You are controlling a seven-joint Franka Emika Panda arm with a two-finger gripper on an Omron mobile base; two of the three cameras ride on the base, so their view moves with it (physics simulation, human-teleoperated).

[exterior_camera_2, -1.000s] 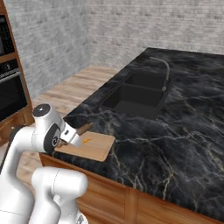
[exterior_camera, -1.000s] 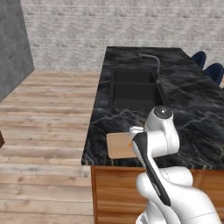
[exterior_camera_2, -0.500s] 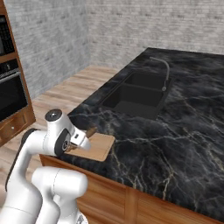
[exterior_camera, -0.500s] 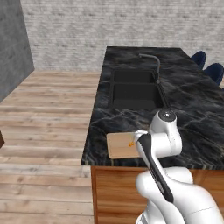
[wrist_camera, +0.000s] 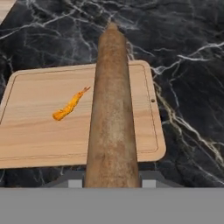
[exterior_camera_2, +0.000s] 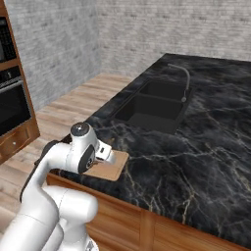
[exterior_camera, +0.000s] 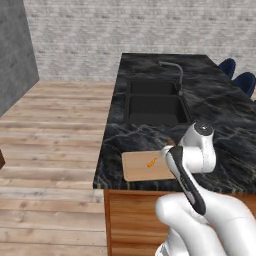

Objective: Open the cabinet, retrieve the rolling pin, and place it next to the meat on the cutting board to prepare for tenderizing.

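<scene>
The rolling pin [wrist_camera: 111, 109], a brown wooden rod, runs lengthwise up the middle of the hand view, hovering over the right part of the light-tan cutting board [wrist_camera: 39, 131]. My gripper [exterior_camera_2: 104, 153] is shut on it. The meat [wrist_camera: 70, 104], a small orange strip, lies on the board just left of the pin. In the left base view the cutting board [exterior_camera: 140, 167] sits at the counter's front edge with the meat [exterior_camera: 151, 162] on it, and my arm hides the board's right end. The cabinet is out of view.
A black marble counter [exterior_camera: 220, 115] carries a double sink [exterior_camera: 155, 102] with a curved faucet [exterior_camera: 172, 67] behind the board. A wood oven column [exterior_camera_2: 12, 98] stands at the far left. Two blue stools [exterior_camera: 240, 77] sit past the counter's right side.
My arm has swung to the right over the board with the rolling pin in its grip. The meat, earlier partly covered by the hand, now lies in plain sight.
</scene>
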